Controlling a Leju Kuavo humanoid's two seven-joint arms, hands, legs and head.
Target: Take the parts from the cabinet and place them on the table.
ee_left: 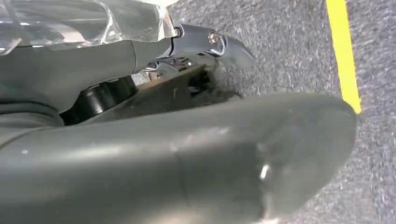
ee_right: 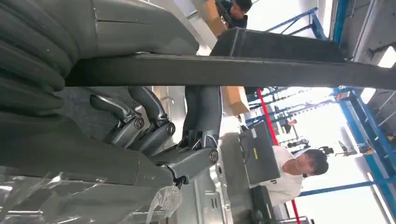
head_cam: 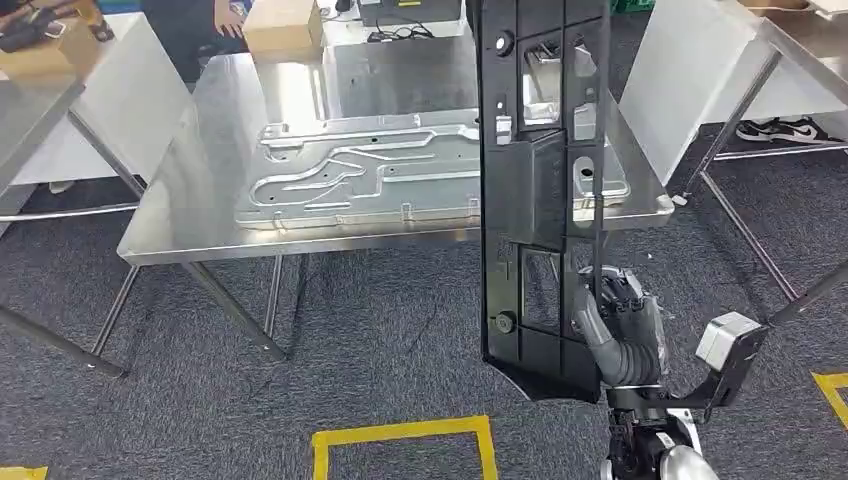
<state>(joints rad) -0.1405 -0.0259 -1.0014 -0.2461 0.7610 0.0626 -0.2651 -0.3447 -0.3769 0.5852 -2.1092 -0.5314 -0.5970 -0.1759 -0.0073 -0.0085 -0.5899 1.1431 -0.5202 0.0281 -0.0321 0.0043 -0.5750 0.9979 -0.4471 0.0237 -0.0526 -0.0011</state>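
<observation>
right hand (head_cam: 625,335): raised, fingers clamped on a part | left hand (ee_left: 187,154): hanging low, grip unclear

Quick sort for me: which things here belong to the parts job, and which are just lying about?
Job:
- black plastic panel, held upright by the right hand
- steel table
- stamped metal plate already lying on it

Lying about:
- cardboard box at the table's far edge
- yellow floor tape
- neighbouring tables

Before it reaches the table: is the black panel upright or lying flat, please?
Upright: the black panel stands on end, gripped near its lower end by the right hand.
</observation>
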